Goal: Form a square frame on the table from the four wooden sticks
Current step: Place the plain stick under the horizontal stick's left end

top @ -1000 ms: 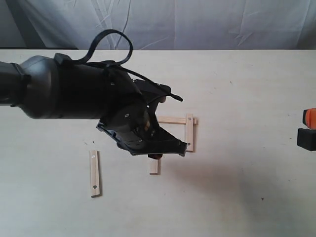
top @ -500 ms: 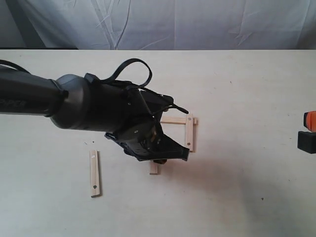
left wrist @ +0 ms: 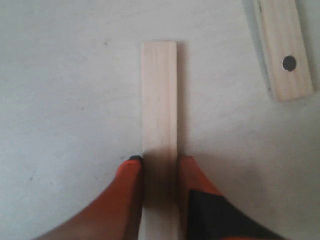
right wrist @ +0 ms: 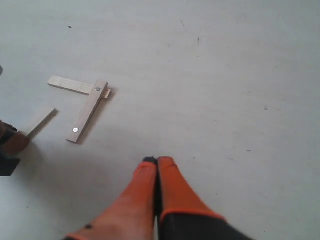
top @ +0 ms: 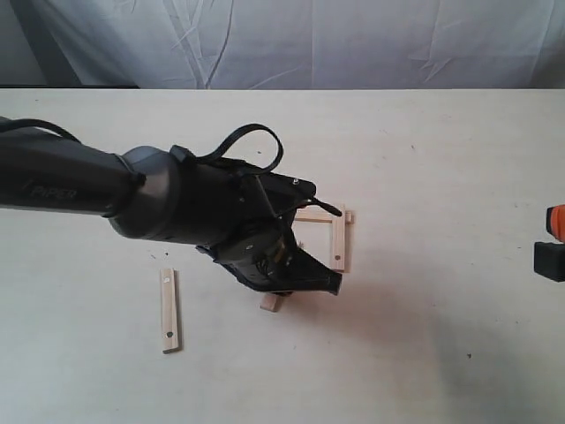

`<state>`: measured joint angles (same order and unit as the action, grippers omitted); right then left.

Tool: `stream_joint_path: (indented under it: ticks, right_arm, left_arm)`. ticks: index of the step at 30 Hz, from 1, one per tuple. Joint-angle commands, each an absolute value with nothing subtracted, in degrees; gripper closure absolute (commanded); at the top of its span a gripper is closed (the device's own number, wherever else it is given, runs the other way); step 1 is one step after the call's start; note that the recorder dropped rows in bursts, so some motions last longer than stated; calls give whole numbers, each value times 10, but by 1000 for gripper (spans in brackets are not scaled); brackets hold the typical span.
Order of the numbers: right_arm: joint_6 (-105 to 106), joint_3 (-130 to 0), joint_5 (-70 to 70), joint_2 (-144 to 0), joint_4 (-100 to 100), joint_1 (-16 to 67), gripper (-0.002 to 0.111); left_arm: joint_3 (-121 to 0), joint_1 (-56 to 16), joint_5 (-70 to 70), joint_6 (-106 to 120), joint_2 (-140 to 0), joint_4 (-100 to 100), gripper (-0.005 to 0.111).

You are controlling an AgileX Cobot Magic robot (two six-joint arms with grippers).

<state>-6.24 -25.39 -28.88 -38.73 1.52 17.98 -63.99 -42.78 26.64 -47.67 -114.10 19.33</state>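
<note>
My left gripper is shut on a plain wooden stick, one orange finger pressed to each long edge. In the exterior view only that stick's end pokes out from under the black left arm on the table. A second plain stick and a holed stick form an L just beyond; the holed stick's end lies near the held one. The other holed stick lies alone to the left. My right gripper is shut and empty, far right.
A grey cloth backdrop hangs behind the table's far edge. From the right wrist, the L of sticks and the held stick lie well ahead of the gripper, over bare tabletop.
The left arm has sunk toward the table and shifted slightly right. The plain stick's visible end has become shorter and turned a little askew. The right gripper has barely moved.
</note>
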Motion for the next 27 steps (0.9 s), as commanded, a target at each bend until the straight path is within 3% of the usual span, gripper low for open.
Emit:
stream_joint_path:
  ticks: [1,11,27]
  right_arm:
    - [-60,-252,-289,-383,24,177,109]
    - [-60,-252,-287,-383,24,177,109]
    - [-60,-252,-269,-383,33,177,109]
  left_arm:
    - [-648,-428,279,-478,-1124,225,106]
    - [-738,-404,297,-480,-1090,277,106]
    - [-739,-372,256,-504,-1171,190,106]
